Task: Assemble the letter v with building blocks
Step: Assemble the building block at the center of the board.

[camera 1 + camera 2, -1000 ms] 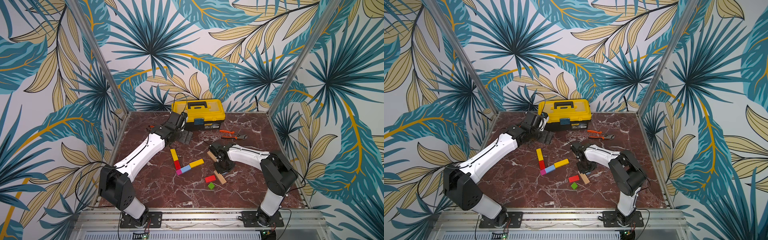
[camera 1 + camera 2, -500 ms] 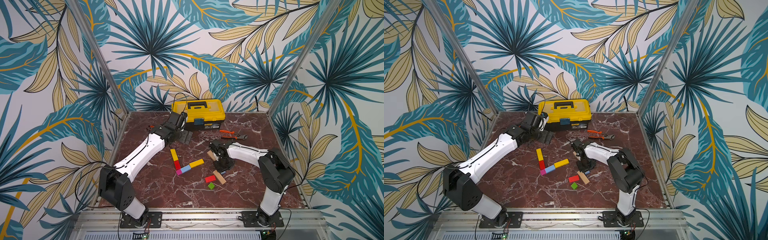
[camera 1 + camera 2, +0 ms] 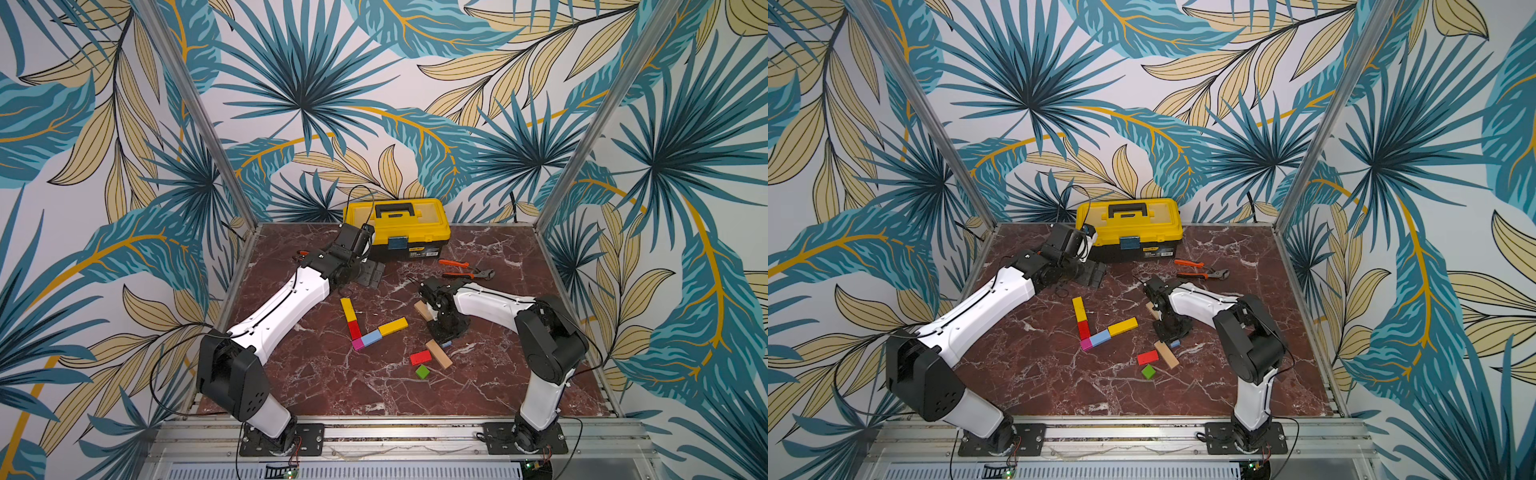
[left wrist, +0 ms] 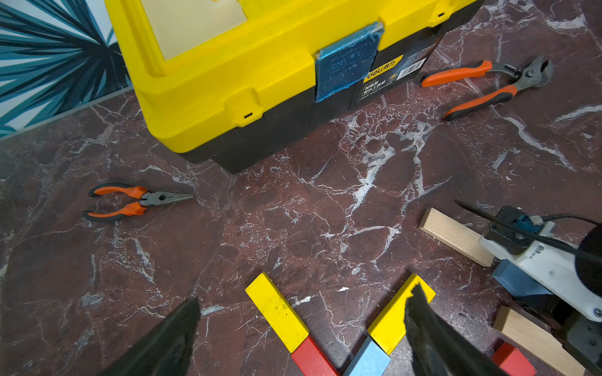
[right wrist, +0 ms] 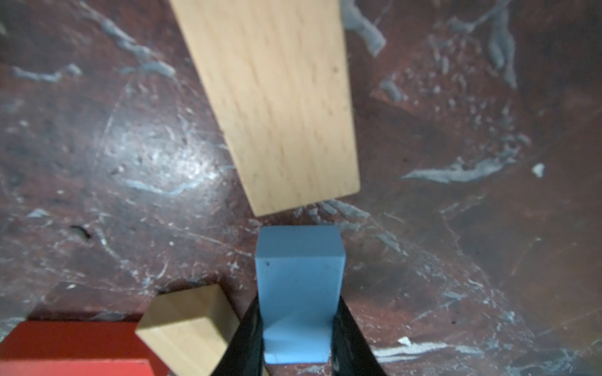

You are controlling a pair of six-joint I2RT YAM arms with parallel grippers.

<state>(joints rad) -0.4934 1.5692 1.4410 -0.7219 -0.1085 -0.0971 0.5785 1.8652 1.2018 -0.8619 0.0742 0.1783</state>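
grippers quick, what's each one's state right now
left gripper: open, holding nothing
right gripper: shut on the light-blue block

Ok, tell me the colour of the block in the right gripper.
Light blue; the block shows best in the right wrist view, held by the right gripper.

leaf-print walls (image 3: 374,104) and aluminium posts (image 3: 197,112) enclose a dark red marble floor (image 3: 332,395).
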